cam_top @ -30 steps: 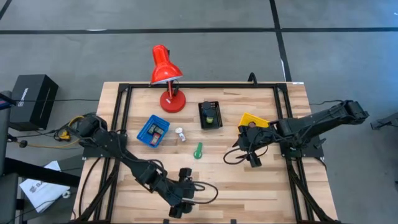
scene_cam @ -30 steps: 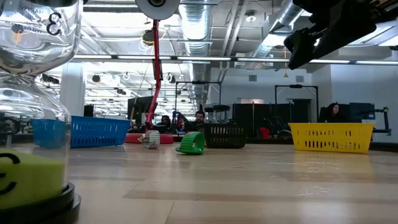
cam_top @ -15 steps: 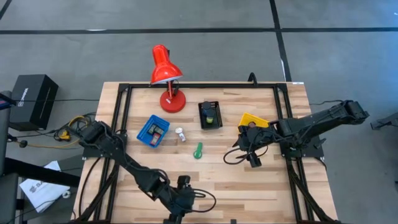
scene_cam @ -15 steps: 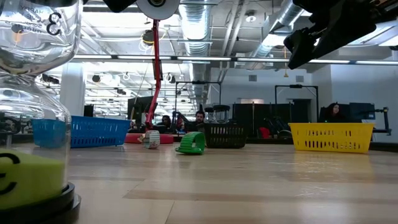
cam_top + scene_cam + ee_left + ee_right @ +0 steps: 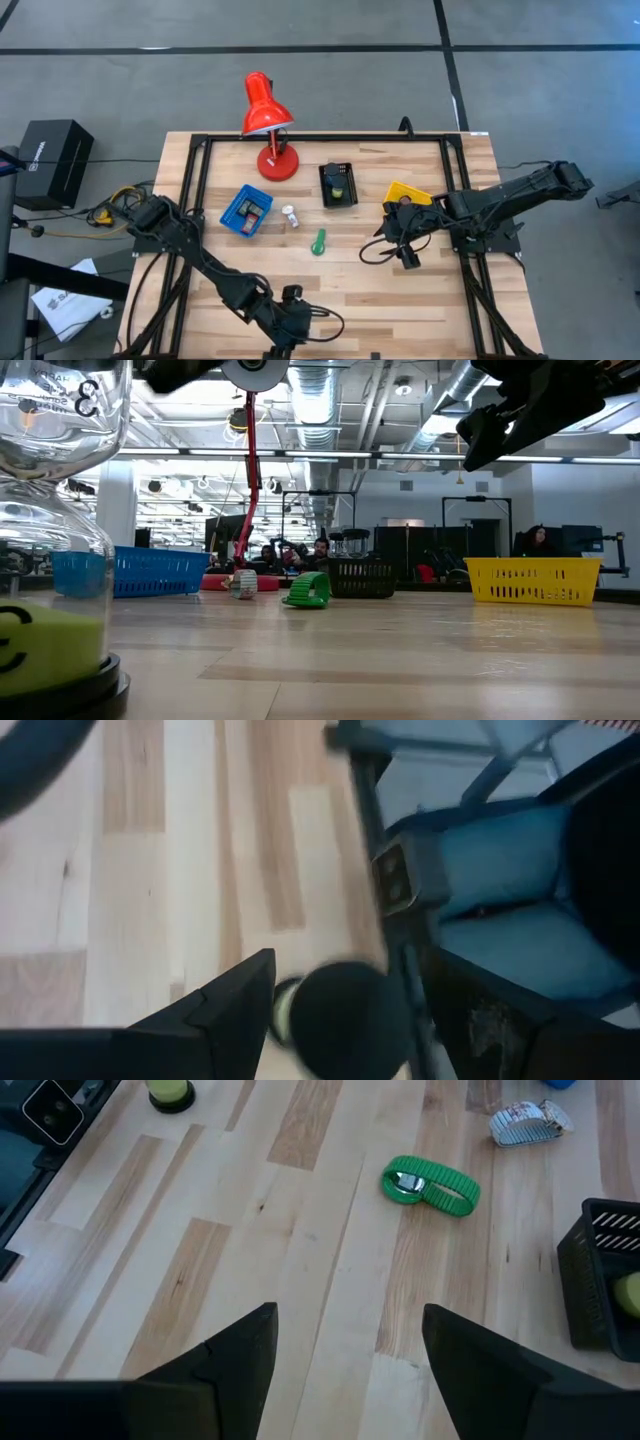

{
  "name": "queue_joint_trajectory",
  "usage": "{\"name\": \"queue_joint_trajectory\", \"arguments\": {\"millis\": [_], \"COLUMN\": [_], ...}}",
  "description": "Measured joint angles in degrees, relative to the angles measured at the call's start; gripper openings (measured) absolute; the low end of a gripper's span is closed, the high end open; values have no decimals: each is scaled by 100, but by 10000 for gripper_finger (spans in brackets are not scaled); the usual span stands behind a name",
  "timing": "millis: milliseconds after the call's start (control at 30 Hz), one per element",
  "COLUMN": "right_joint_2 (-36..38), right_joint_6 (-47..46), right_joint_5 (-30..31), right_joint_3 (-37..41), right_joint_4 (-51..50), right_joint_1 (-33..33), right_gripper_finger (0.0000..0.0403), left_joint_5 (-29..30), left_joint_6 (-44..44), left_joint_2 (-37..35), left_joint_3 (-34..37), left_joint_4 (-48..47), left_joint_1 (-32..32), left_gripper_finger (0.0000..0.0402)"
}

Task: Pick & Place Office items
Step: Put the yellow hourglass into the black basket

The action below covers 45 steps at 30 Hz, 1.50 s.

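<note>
A clear jar-like item (image 5: 55, 560) with yellow-green contents and a black base stands at the table's near edge, and shows small in the right wrist view (image 5: 170, 1092). My left gripper (image 5: 284, 340) hovers over it, open. In its wrist view (image 5: 350, 1010) the fingers stand on either side of the item's round black top (image 5: 345, 1025), and no touch shows. A green band-like item (image 5: 430, 1183) and a small white item (image 5: 525, 1122) lie mid-table. My right gripper (image 5: 345, 1370) is open and empty. It hangs above the table right of the green item (image 5: 318, 242).
The blue bin (image 5: 247, 210), black bin (image 5: 338, 185) and yellow bin (image 5: 408, 193) stand in a row across the far half. The red desk lamp (image 5: 270, 135) stands at the far edge. Bare wood lies between the two grippers. People sit in the room beyond.
My left gripper has moved toward the table's near edge and slightly left, coming over the jar-like item. The right arm and the items have kept still.
</note>
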<state>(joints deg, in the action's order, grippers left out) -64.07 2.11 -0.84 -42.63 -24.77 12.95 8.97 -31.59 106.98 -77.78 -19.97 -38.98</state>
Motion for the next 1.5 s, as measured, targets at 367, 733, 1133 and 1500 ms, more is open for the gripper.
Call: {"name": "queue_joint_trajectory", "arguments": {"millis": [367, 733, 1133, 1500], "right_joint_2": [0, 0, 0, 2], "right_joint_6": [-2, -2, 0, 284], "right_joint_5": [0, 0, 0, -2], "right_joint_3": [0, 0, 0, -2], "right_joint_4": [17, 20, 22, 151], "right_joint_1": [0, 0, 2, 2], "right_gripper_finger": [240, 240, 240, 240], "left_joint_5": [0, 194, 376, 636], "left_joint_6": [-53, 332, 736, 452], "left_joint_2": [-11, -9, -11, -246], "left_joint_3": [280, 291, 293, 292], "left_joint_4": [142, 242, 334, 412], "left_joint_1": [-105, -144, -150, -244], "left_gripper_finger": [250, 256, 286, 285]}}
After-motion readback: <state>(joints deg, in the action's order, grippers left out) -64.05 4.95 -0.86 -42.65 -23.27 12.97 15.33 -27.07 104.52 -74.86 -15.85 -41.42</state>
